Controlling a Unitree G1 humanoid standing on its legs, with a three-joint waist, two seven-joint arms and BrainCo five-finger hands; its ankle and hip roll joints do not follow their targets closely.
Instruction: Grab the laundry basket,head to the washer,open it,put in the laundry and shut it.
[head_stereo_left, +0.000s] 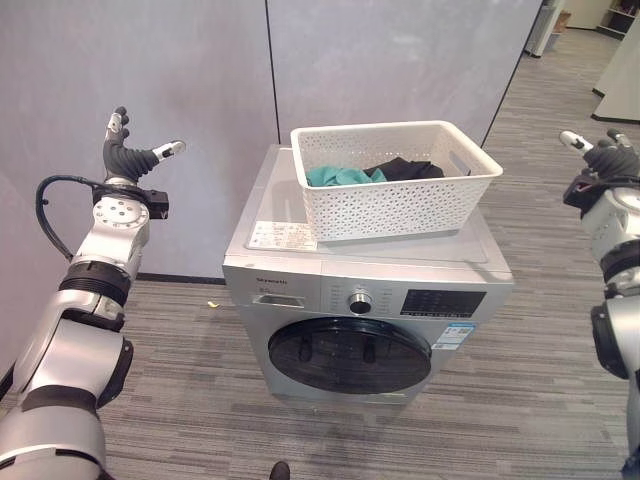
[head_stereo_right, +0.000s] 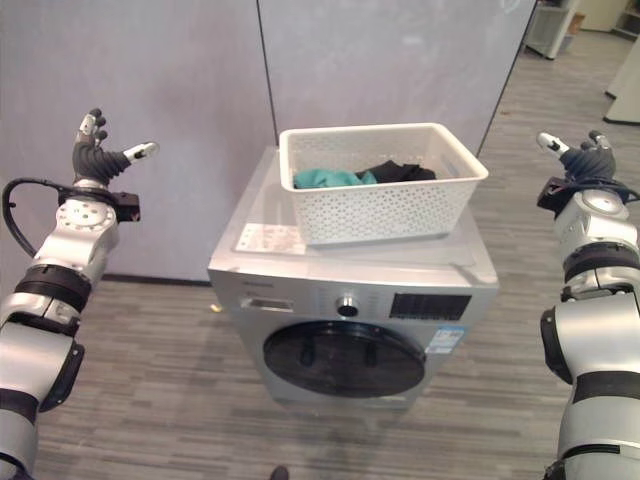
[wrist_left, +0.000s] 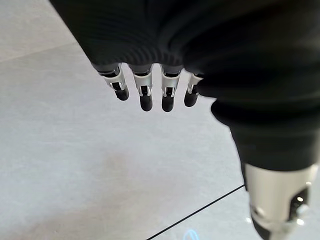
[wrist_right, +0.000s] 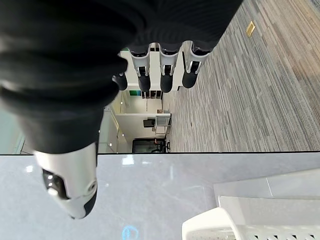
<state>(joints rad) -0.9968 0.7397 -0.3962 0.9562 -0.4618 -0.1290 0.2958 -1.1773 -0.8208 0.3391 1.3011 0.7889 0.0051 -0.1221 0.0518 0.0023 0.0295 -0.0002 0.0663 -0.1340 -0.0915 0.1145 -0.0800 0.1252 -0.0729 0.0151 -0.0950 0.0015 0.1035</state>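
The white laundry basket (head_stereo_left: 395, 180) with teal and black clothes stands on top of the washer (head_stereo_left: 365, 300), probably set there so the round door (head_stereo_left: 350, 355), at 6 o'clock below it, can be opened. The left hand (head_stereo_left: 125, 155) at 9 o'clock and right hand (head_stereo_left: 598, 160) at 3 o'clock are raised with spread fingers, holding nothing.

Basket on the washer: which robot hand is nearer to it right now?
Right. The right robot hand is raised just off the basket's right end; the left robot hand is raised farther off its left end. Neither touches it.
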